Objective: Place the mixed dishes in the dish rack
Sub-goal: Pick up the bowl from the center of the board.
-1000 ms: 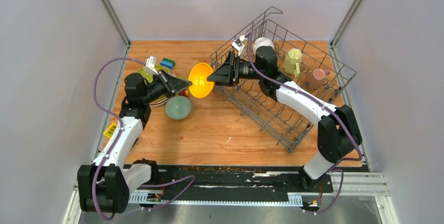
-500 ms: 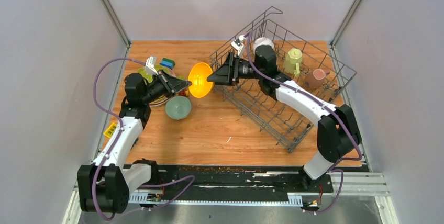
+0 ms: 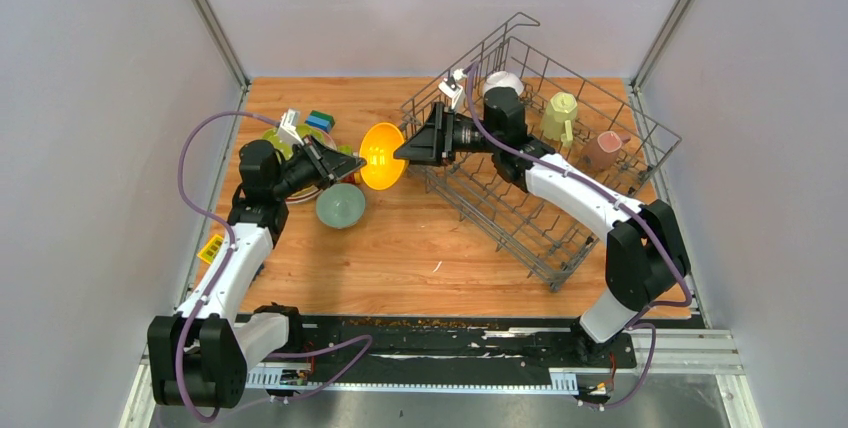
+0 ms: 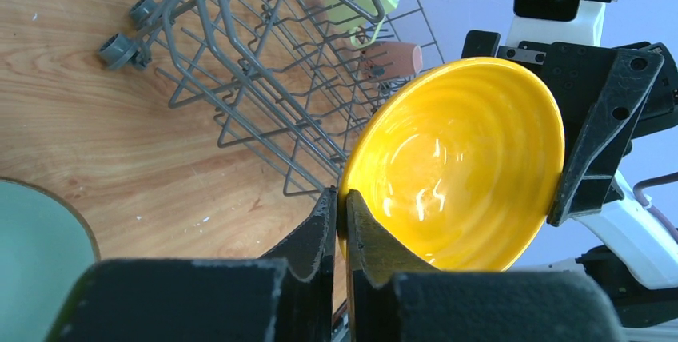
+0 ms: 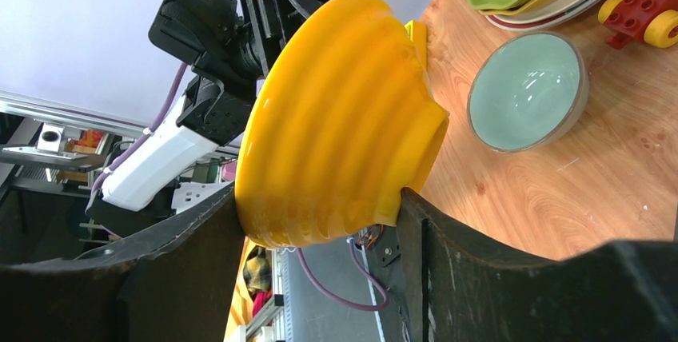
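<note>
above table, bowl between right fingers

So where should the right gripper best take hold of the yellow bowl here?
Across the ribbed outer wall, from the dish rack side: the yellow bowl is held on edge, opening toward the left gripper, which pinches its near rim.

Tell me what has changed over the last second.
The right gripper has closed on the outside of the yellow bowl. The left gripper still pinches the bowl's rim, so both hold it. The dish rack, the pale-green mug and pink mug in it, the pale-green bowl and the plate stack have not moved.
</note>
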